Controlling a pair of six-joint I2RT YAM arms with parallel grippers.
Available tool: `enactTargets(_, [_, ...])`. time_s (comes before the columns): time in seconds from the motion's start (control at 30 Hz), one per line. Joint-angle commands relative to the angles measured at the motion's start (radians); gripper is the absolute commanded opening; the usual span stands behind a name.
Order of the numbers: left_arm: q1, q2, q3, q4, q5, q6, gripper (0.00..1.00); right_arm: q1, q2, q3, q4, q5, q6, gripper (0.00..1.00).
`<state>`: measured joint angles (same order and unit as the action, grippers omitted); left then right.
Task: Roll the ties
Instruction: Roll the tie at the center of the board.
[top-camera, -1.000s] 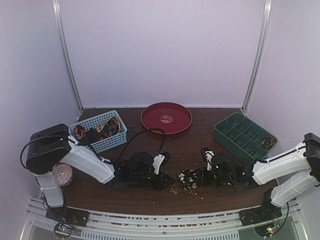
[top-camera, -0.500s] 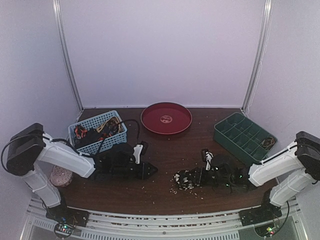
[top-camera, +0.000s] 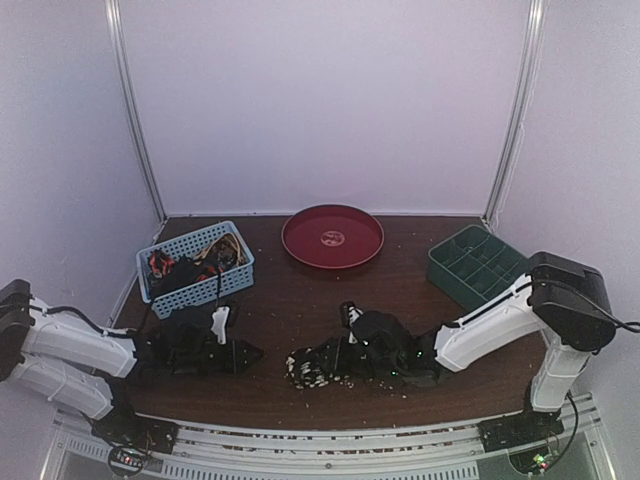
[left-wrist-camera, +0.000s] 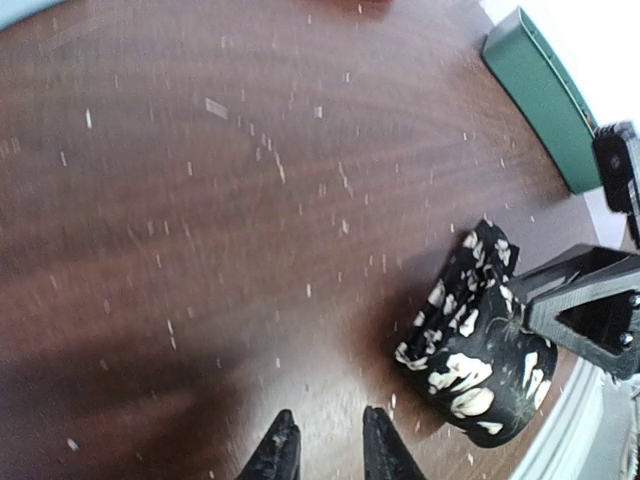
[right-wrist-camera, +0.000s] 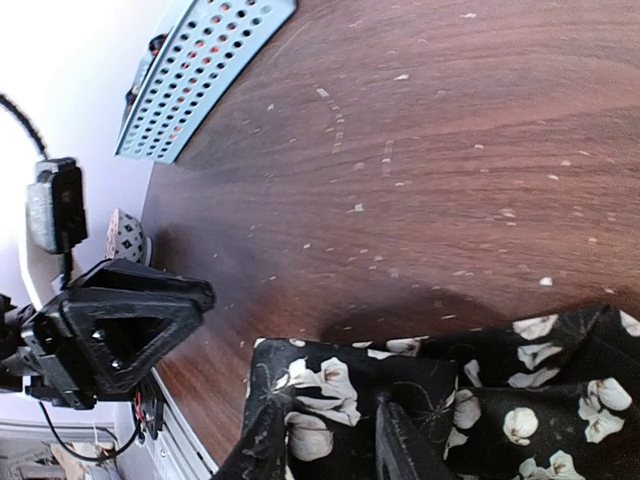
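A black tie (top-camera: 310, 370) with pale flowers lies partly rolled near the table's front middle. My right gripper (top-camera: 330, 358) reaches in from the right and is shut on it. In the right wrist view the fabric (right-wrist-camera: 345, 385) wraps over and between the fingers (right-wrist-camera: 400, 445). My left gripper (top-camera: 248, 353) rests low to the left of the roll, apart from it. Its fingertips (left-wrist-camera: 283, 452) stand slightly open over bare wood, and the roll (left-wrist-camera: 470, 345) lies off to their right. More ties (top-camera: 190, 262) are heaped in the blue basket (top-camera: 215, 287).
A red round plate (top-camera: 332, 236) sits at the back middle and a green compartment tray (top-camera: 478, 265) at the back right. Pale crumbs (left-wrist-camera: 270, 160) are scattered over the wood. A patterned bowl stands by the left edge.
My left arm has drawn back to the left, away from the tie. My right arm has moved left across the table, bringing the rolled tie with it.
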<state>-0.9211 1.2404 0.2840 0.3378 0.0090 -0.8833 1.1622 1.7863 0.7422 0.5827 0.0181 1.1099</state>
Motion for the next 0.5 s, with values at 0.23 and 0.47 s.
enactTargets(0.23, [-0.024, 0.078, -0.067, 0.247, 0.093, -0.08, 0.15, 0.019, -0.087, 0.185, -0.476, 0.063, -0.212, 0.36])
enactTargets(0.47, [-0.069, 0.229, -0.039, 0.384, 0.115, -0.128, 0.09, 0.077, -0.056, 0.295, -0.64, 0.15, -0.327, 0.38])
